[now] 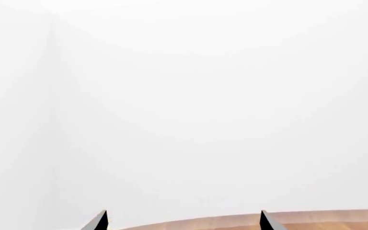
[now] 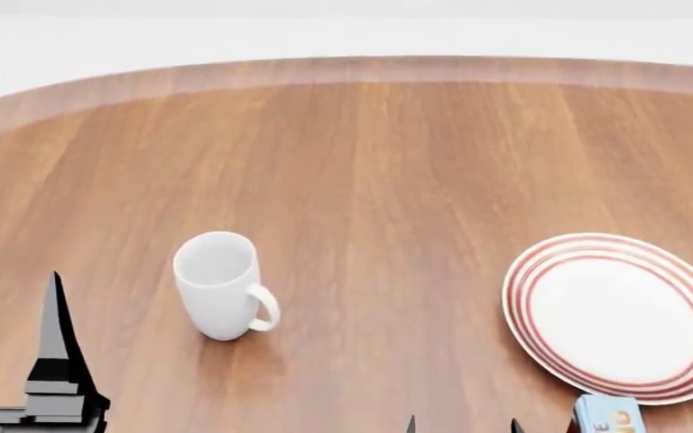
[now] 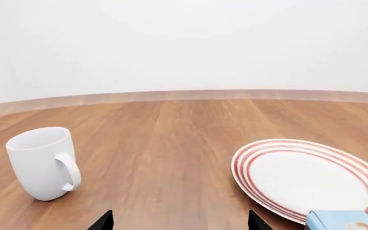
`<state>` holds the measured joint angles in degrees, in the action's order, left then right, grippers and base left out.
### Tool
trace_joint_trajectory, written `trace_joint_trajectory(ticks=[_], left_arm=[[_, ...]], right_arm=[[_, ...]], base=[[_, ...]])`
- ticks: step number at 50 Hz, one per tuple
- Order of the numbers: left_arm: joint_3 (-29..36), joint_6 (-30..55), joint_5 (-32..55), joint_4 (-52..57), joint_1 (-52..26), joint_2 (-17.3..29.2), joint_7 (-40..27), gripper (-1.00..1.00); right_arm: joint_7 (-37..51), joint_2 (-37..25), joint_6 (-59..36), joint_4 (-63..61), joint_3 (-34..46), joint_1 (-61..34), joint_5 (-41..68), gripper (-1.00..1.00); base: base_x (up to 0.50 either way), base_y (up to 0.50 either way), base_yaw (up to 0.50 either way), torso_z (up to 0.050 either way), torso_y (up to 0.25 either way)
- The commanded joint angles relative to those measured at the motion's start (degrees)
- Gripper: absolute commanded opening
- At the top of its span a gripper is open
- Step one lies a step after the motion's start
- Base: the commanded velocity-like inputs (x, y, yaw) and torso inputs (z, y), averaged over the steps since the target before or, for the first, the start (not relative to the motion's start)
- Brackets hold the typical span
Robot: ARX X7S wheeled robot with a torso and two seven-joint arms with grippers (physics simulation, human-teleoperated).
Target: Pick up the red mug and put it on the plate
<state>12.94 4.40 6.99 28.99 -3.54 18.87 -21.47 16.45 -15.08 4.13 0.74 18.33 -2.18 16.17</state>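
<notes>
The red mug isn't in any of the three views, so its look and spot can't be told. The plate (image 2: 617,316) is a wide white round one with concentric red rings at the rim, lying flat on the wooden table (image 2: 383,162), well right of a plain white mug (image 2: 219,284). A blue box (image 2: 608,417) overlaps the plate's near edge; its orange lettering is too cut off to read. Left gripper (image 1: 182,220) and right gripper (image 3: 178,221) both show tips spread wide, holding nothing.
</notes>
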Motion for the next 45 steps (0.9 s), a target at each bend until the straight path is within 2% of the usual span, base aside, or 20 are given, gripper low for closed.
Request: trace_joint_trajectory(ticks=[1, 45], left_arm=[[0.15, -0.01, 0.11, -0.04, -0.1, 0.17, -0.19, 1.0], [0.63, -0.01, 0.47, 0.19, -0.21, 0.88, -0.96, 1.0]], right_arm=[[0.07, -0.11, 0.34, 0.36, 0.21, -0.11, 0.15, 1.0], [0.89, -0.78, -0.12, 0.17, 1.12, -0.35, 0.62, 1.0]], base=[[0.14, 0.0, 0.0, 0.0, 0.0], [0.15, 0.0, 0.0, 0.0, 0.0]])
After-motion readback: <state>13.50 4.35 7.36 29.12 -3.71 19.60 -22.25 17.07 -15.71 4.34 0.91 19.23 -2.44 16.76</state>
